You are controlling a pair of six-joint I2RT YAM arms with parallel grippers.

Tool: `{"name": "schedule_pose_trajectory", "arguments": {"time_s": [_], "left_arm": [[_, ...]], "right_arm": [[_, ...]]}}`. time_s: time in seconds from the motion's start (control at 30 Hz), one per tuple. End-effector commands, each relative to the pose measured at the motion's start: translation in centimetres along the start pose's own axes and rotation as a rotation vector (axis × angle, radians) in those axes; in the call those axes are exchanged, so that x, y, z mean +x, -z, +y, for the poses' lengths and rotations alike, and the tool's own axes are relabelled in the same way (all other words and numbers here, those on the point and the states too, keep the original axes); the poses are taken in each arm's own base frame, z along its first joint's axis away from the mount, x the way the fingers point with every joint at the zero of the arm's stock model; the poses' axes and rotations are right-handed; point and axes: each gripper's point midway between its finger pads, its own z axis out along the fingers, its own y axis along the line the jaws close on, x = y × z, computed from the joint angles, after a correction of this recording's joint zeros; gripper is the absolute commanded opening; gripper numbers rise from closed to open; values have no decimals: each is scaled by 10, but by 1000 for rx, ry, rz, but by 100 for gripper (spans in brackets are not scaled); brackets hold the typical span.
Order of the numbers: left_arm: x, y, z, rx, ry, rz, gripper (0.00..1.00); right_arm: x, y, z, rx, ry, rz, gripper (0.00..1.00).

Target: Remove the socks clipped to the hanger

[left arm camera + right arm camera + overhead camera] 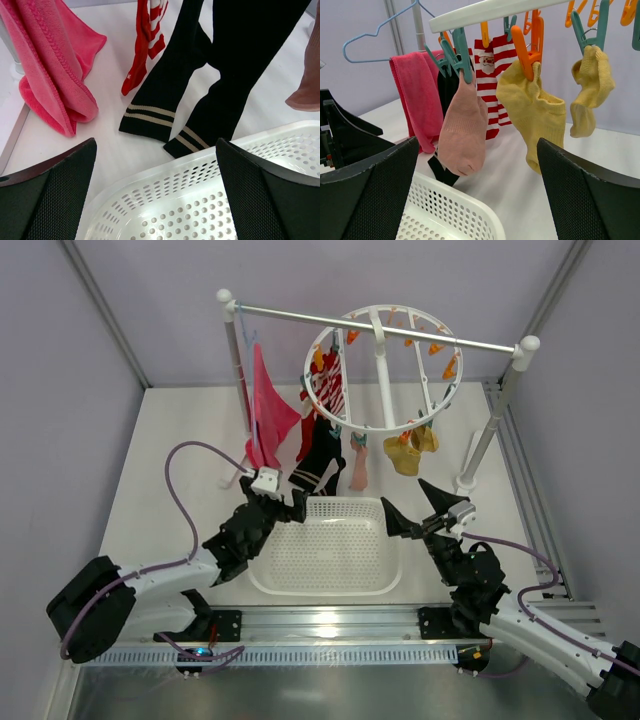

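Observation:
The white round hanger (384, 377) hangs from the rail; its rim (485, 11) shows in the right wrist view with orange and teal clips. Clipped to it are red-and-white striped socks (329, 390) (492, 70), black socks (318, 455) (235, 65), a pale pink sock (359, 465) (464, 127) and two mustard yellow socks (410, 452) (535, 112). My left gripper (283, 498) is open and empty at the basket's far-left corner, just short of the black sock cuffs. My right gripper (412, 505) is open and empty at the basket's far-right corner, below the yellow socks.
A white perforated basket (330, 585) (170, 200) (445, 210) lies between the arms. A magenta-pink cloth (268, 410) (55, 65) (417, 95) hangs on a blue wire hanger from the white-posted rack (385, 328). The rack's posts stand at back left and right.

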Motion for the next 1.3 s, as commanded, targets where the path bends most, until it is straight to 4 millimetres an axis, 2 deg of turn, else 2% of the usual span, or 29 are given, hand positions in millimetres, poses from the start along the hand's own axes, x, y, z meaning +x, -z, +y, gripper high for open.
{"name": "schedule_pose_trajectory", "arguments": {"time_s": [0.0,0.27,0.47,0.7,0.83,0.87,0.9,0.93,1.03,1.27], "left_arm": [[-13,3,6,-26,12,-43,100],[-13,3,10,-47,13,-45,100],[-12,3,1,2,17,-45,100],[-13,-5,-28,130,63,-53,99],[-15,-17,-48,192,104,-58,100],[-5,-22,-51,196,100,-36,100],[-8,-25,-58,212,108,-42,100],[-3,-29,-63,223,113,-34,100],[-9,-36,-78,251,142,-59,99],[-12,-48,-84,241,201,-104,100]], "right_arm": [[57,26,-4,-14,36,97,100],[57,27,-4,-16,35,89,100],[56,27,-5,-6,33,85,100],[57,28,-6,-2,31,88,100],[56,28,-7,4,30,85,100],[57,28,-7,3,29,87,100],[57,28,-7,3,29,87,100],[56,28,-7,3,28,84,100],[55,29,-7,-1,24,76,99],[55,30,-6,-5,19,72,100]]}}
